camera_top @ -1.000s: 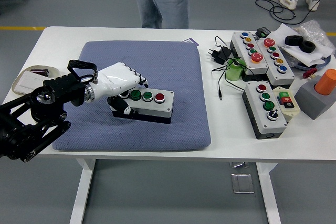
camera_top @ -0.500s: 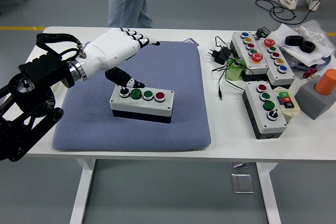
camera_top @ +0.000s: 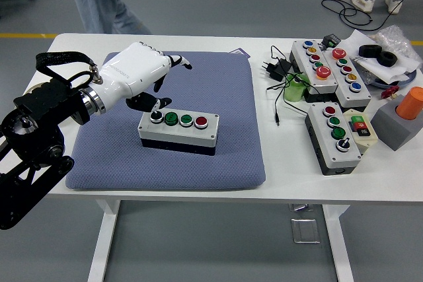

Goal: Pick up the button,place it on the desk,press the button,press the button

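Note:
The button box, white-topped with a black base, lies on the blue-grey pad. Its top carries a black knob, two green buttons and a red button in a row. My left hand, white with black fingertips, hovers just above and behind the box's left end. The fingers are curled, except for the outstretched index finger, and hold nothing, and the thumb points down toward the black knob without touching it. The right arm does not show.
Several other button boxes stand at the right with cables, a green cup and an orange cylinder on a grey block. A small tray sits at the left edge. A person's legs are beyond the far left corner.
My left hand let go of the box's left end and rose above it, then drew slightly back and left. The box stayed put. The person walked to the left.

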`<state>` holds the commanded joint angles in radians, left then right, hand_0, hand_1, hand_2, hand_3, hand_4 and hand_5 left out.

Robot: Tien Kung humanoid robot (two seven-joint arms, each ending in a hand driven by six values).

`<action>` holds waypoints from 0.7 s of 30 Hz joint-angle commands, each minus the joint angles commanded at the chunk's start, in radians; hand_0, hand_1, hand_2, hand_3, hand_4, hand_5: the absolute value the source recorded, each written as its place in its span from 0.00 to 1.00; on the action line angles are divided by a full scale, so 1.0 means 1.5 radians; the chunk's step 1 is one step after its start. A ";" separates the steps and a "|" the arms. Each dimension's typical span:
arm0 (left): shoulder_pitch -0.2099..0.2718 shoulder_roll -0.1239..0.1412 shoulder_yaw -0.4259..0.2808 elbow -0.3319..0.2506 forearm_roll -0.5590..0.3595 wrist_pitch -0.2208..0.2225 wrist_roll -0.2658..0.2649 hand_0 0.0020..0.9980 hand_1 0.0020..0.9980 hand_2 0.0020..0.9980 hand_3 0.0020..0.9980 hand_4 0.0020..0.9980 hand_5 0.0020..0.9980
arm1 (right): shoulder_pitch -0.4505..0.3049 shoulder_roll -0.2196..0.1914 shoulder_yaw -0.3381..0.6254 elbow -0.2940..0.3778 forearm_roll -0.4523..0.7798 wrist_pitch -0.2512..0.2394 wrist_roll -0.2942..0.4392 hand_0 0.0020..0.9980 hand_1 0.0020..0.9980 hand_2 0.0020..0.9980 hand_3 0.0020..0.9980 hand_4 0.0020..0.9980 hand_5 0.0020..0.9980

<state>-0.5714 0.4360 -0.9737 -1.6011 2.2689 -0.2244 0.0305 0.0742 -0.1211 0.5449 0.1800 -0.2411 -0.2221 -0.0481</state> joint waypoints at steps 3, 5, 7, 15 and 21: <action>0.019 -0.001 0.000 -0.013 0.000 -0.048 0.011 0.04 0.00 0.02 0.77 0.34 0.00 | -0.002 0.000 0.001 0.000 0.003 0.000 0.001 0.69 0.65 0.67 0.60 0.32 0.09; 0.028 -0.001 0.001 -0.016 0.000 -0.074 0.015 0.04 0.00 0.01 0.82 0.36 0.00 | -0.003 0.000 0.004 0.000 0.000 0.000 0.001 0.69 0.64 0.67 0.60 0.32 0.10; 0.034 0.001 0.006 -0.021 0.000 -0.086 0.017 0.04 0.00 0.01 0.82 0.36 0.00 | -0.003 0.000 0.005 0.000 -0.002 0.000 0.000 0.69 0.64 0.67 0.60 0.32 0.10; 0.037 0.002 0.027 -0.022 0.000 -0.082 0.028 0.05 0.00 0.01 0.84 0.30 0.00 | -0.004 0.001 0.003 0.000 0.001 0.002 0.000 0.69 0.64 0.67 0.60 0.31 0.09; 0.018 -0.003 0.055 0.006 0.000 -0.078 0.030 0.05 0.00 0.01 0.87 0.30 0.00 | -0.004 0.002 0.002 0.000 0.002 0.001 0.000 0.69 0.64 0.67 0.60 0.31 0.09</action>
<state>-0.5451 0.4309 -0.8919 -1.5915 2.2689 -0.3411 0.0758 0.0683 -0.1186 0.5482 0.1800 -0.2383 -0.2199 -0.0487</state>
